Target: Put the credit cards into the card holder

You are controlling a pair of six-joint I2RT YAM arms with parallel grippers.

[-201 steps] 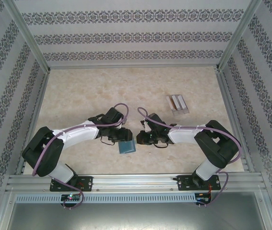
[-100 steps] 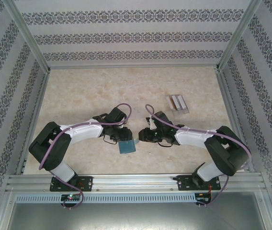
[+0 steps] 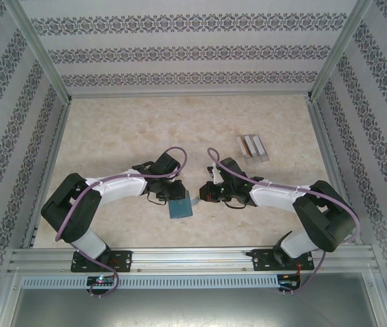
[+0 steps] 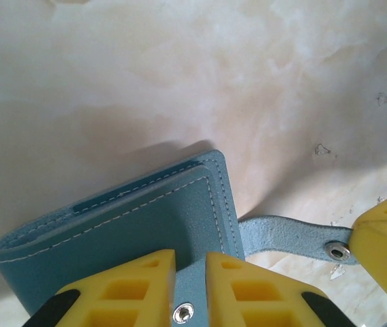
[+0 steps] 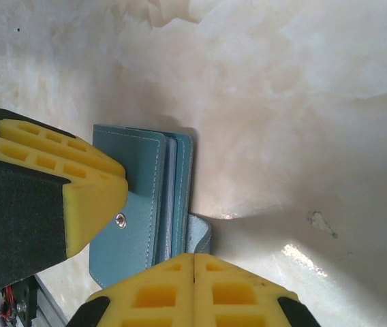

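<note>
Beige marbled tabletop (image 3: 112, 129) sits inside walls of grey patterned wallpaper (image 3: 180, 51). Near the front edge, between the two arms, lies the flat teal-blue stitched card holder (image 3: 180, 209), folded shut.

The left gripper (image 4: 190, 289) rests on its cover. Its yellow ribbed fingers (image 4: 125, 286) are nearly together on either side of a small metal snap (image 4: 183, 312), and I cannot tell whether they pinch anything.

The right gripper (image 5: 193, 289) is clenched, its fingers meeting. The holder's pale blue closing strap (image 4: 282, 238) stretches sideways, clear of the table, to its tips, and the strap's stud (image 4: 336, 251) sits just beside a yellow finger.

Well apart, toward the far right, stands a clear rack holding several cards (image 3: 252, 146).
</note>
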